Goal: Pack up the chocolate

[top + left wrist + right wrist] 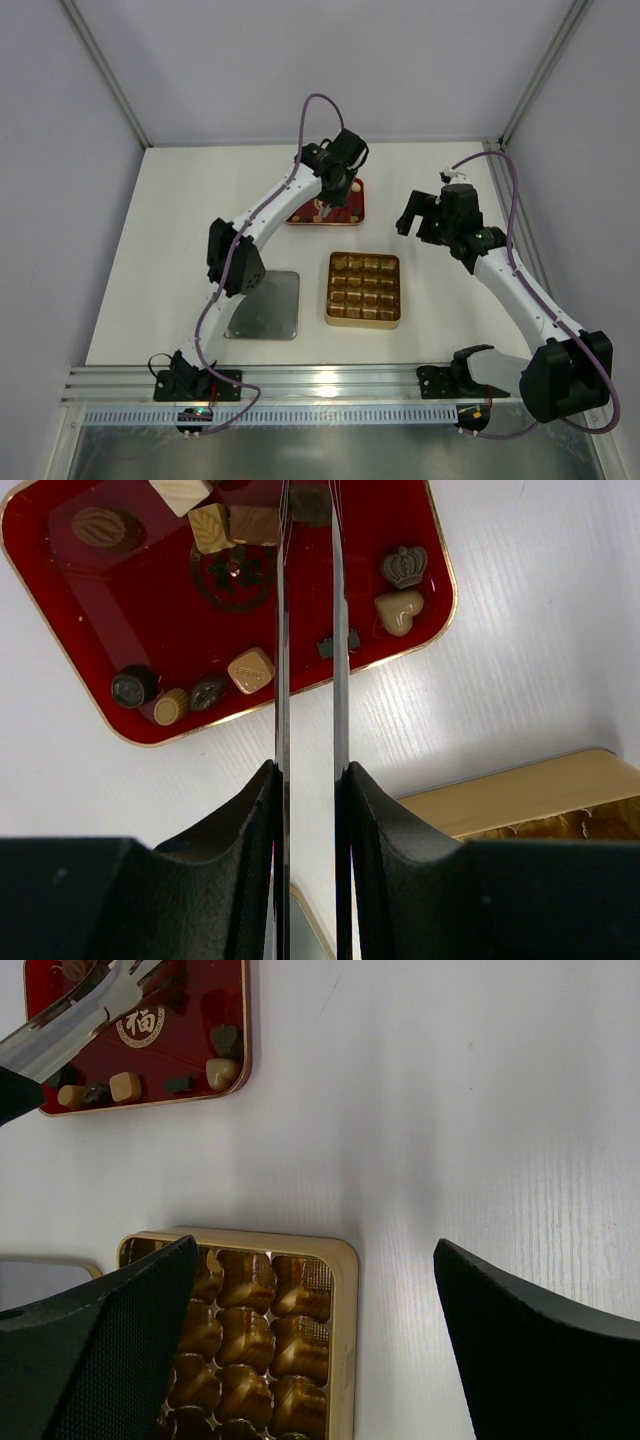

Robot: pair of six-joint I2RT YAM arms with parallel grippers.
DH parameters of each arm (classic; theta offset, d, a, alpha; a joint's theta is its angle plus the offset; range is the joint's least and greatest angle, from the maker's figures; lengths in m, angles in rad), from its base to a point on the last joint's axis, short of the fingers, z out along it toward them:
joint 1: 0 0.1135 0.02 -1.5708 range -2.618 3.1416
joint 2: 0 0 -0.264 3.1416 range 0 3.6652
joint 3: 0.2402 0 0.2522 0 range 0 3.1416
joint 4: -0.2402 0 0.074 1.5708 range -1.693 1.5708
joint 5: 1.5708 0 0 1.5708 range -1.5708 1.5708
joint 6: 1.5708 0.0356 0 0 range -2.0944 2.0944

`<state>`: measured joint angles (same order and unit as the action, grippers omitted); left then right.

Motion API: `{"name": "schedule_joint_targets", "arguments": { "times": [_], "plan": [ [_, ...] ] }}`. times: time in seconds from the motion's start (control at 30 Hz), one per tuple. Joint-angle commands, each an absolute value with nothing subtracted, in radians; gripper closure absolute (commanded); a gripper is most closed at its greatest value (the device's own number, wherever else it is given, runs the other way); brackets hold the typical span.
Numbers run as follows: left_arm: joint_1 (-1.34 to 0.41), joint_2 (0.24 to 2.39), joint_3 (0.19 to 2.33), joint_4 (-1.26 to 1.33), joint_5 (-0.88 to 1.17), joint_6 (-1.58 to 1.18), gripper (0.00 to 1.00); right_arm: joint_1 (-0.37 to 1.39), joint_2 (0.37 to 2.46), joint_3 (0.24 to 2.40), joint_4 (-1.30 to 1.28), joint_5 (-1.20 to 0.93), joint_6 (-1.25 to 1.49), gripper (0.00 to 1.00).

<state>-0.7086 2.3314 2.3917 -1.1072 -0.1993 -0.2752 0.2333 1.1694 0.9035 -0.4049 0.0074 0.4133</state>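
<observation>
Several small pieces of chocolate lie in the red tray (100,630): a pale heart (398,611), a brown crown (404,567), a tan square (251,670) and dark rounds (133,687). My left gripper (308,772) is shut on metal tongs (283,630), whose blades reach over the red tray (352,207). A dark piece (310,502) sits between the tong tips at the frame's edge; I cannot tell whether it is pinched. My right gripper (315,1245) stands open above the table, at the right edge of the gold tray (346,1340).
The gold compartment tray (363,322) sits mid-table, in front of the red tray. A grey flat lid (265,305) lies to its left, beside the left arm. The right arm (500,270) stretches along the table's right side. White walls close the back and sides.
</observation>
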Motion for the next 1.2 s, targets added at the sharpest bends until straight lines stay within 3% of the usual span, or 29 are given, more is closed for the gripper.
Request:
{"name": "schedule_joint_targets", "arguments": {
  "times": [0.0,0.87,1.17],
  "plan": [
    [-0.713,2.238,2.437,-1.114,-0.213,-0.258,0.69,0.233,1.169,0.905,-0.37,0.014,0.407,0.0],
    [-0.729,2.143,2.298,-1.127,-0.201,-0.27,0.71,0.233,1.175,0.896,-0.357,0.012,0.414,0.0],
    [-0.759,2.004,2.125,-1.086,-0.172,-0.302,0.71,0.233,1.186,0.904,-0.353,0.012,0.419,0.0]
  ]
}}
